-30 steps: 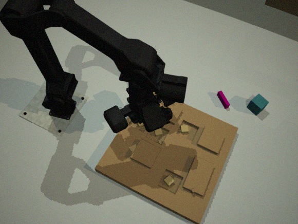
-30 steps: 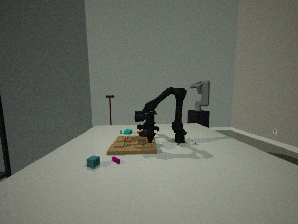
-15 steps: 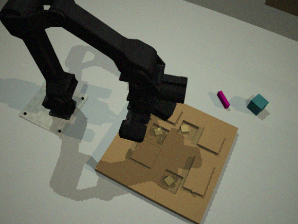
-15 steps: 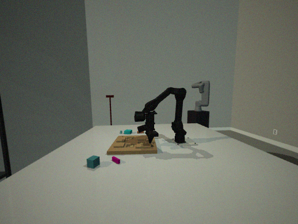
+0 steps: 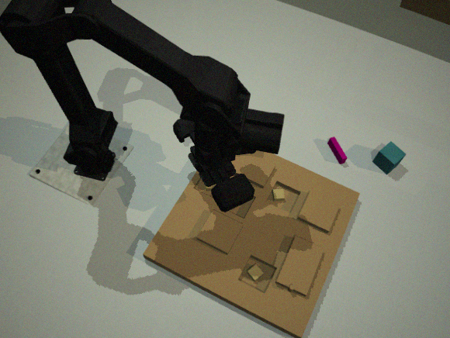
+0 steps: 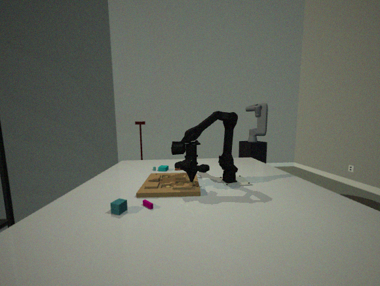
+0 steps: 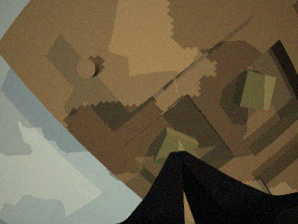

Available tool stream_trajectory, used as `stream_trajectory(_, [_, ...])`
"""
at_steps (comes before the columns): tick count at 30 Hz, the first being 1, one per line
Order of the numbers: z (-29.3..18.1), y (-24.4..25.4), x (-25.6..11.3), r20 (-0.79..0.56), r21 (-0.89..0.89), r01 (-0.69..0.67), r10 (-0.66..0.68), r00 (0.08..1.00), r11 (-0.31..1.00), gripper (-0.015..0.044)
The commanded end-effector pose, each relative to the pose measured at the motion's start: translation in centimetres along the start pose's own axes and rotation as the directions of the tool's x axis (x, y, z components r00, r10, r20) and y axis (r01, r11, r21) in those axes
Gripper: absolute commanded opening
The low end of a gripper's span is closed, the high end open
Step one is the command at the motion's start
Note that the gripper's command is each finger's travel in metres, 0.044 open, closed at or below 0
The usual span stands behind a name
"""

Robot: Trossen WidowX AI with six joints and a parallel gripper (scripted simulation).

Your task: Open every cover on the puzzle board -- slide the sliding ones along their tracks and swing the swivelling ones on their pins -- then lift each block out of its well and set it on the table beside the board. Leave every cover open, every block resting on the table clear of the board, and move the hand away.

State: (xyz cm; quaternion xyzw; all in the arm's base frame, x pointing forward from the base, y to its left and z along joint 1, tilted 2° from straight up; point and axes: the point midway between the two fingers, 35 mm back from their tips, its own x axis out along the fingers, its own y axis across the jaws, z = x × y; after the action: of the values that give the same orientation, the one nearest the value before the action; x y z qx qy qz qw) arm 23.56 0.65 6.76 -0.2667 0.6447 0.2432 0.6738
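Observation:
The wooden puzzle board (image 5: 194, 263) (image 6: 168, 193) lies flat on the table. One yellowish block (image 5: 278, 194) sits in an open well, and another block (image 5: 254, 272) sits in an open well near the front. Raised covers (image 5: 322, 211) (image 5: 300, 267) (image 5: 219, 232) lie beside wells. In the wrist view, one block (image 7: 256, 90) sits in a well and another block (image 7: 175, 141) shows just beyond the fingertips. My gripper (image 6: 192, 180) (image 7: 177, 158) is shut and empty, pointing down low over the board. Its body hides the fingertips and part of the board in the top view.
A teal cube (image 5: 389, 157) (image 6: 118, 206) and a magenta bar (image 5: 337, 150) (image 6: 148, 204) stand on the table off the board's edge. Small teal pieces (image 6: 163, 168) (image 6: 154, 168) lie behind the board. A round knob (image 7: 86, 67) stands on the board. The arm's base plate (image 5: 58, 179) is left of the board.

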Motion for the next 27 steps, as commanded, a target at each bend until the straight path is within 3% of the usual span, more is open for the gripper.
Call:
stream_trajectory(1, [0.0,0.0,-0.1,0.0,-0.005,0.0,0.0,1.0,1.0,0.0026])
stream_trajectory(6, [0.1,-0.1,-1.4,0.0,-0.134,0.001,-0.001,1.0,0.991,0.0144])
stream_trajectory(20, [0.1,0.0,-5.7,-0.001,-0.508,0.002,-0.003,1.0,0.861,0.0144])
stream_trajectory(27, [0.1,0.0,-5.7,-0.001,-0.363,0.002,-0.003,1.0,0.932,0.0144])
